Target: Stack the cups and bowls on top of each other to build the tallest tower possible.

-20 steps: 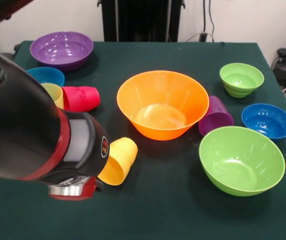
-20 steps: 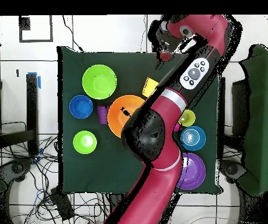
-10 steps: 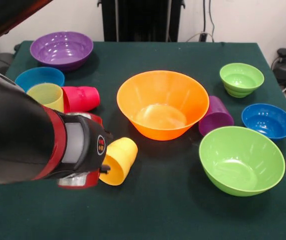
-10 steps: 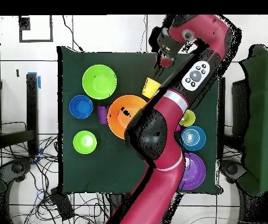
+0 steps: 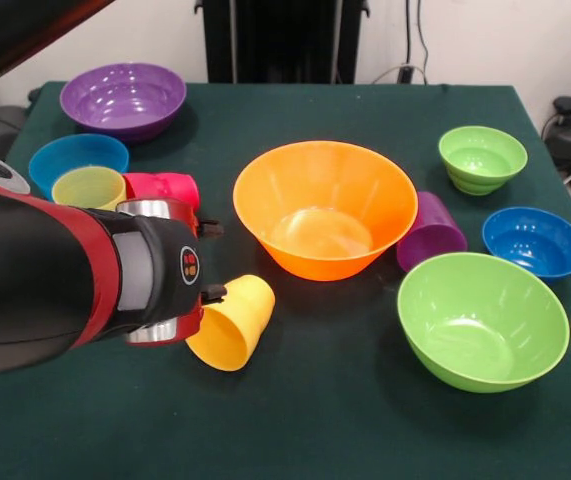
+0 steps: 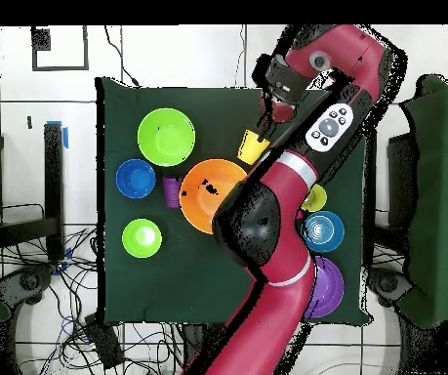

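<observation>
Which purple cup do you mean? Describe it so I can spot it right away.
Find the large orange bowl mid-table. In the front view, the purple cup lies on its side against that bowl's right flank, between it and the big lime green bowl. It is the only purple tumbler.

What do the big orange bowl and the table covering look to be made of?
The large orange bowl looks like glossy moulded plastic: its smooth wall shows bright highlights and seems slightly translucent near the bottom. The table covering looks like dark green matte cloth, felt perhaps, since it shows no shine; the exact fabric cannot be told.
</observation>
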Controlling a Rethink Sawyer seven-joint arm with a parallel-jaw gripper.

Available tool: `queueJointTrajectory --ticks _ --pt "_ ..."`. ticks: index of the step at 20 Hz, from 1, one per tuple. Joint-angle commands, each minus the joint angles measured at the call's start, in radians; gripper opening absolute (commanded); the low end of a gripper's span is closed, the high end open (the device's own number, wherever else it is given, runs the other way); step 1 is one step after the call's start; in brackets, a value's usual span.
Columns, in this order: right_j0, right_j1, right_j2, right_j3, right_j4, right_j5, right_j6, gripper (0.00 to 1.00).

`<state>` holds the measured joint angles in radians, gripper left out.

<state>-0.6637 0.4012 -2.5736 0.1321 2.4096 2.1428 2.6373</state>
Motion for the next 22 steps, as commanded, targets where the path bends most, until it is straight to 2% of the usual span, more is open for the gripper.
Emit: queueJointTrajectory --ticks 1,5,11,14,19,22 --pt "0.012 -0.009 -0.119 -0.065 0.028 -0.056 -0.161 1.00" --pt "0.026 -0.014 -0.116 -0.052 0.023 -0.152 -0.046 1.00" --pt "0.032 -0.015 -0.089 -0.050 0.013 -0.200 0.026 1.00" --pt "0.039 -0.005 -0.060 -0.046 0.004 -0.257 0.077 1.00" --pt "0.041 0.003 -0.037 -0.046 -0.008 -0.274 0.098 1.00" --pt "0.037 -0.002 -0.043 -0.050 -0.008 -0.240 0.085 1.00"
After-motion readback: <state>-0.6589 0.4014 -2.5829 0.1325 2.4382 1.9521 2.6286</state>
